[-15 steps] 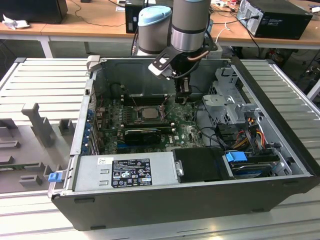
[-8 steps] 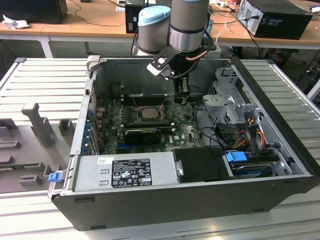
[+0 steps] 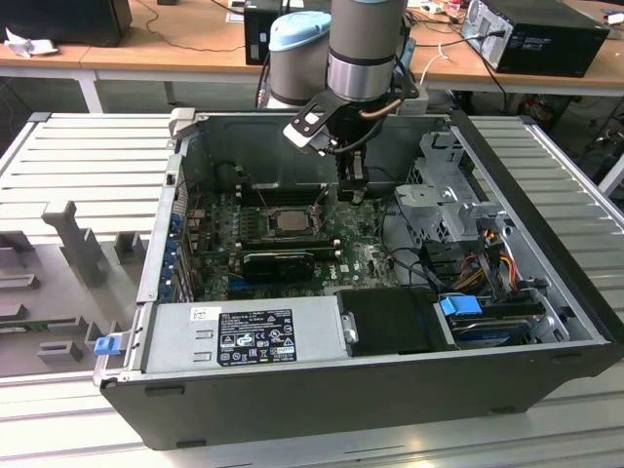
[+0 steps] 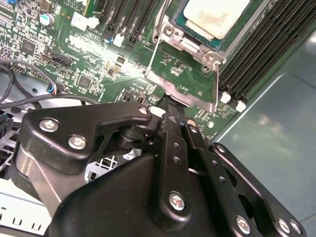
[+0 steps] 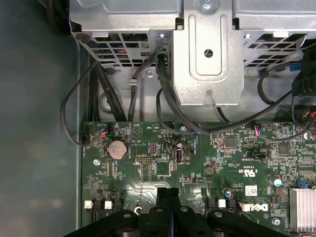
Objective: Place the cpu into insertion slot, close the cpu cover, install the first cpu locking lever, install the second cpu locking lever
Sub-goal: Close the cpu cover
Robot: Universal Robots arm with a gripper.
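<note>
The cpu, a pale square chip, lies in the insertion slot on the green motherboard; the second wrist view shows the cpu seated inside the slot's metal rim. The cpu cover, a thin silvery frame, is tilted up off the slot on its hinge, and green board shows through its window. My gripper hangs inside the case to the exterior view's right of the slot. Its black fingers are shut together, and the gripper tip is at the cover's free edge. The first wrist view also shows the gripper shut.
A long black ribbed heatsink bar lies in front of the slot. The power supply fills the case's front. A metal drive cage with black cables stands to the exterior view's right. Memory slots flank the socket.
</note>
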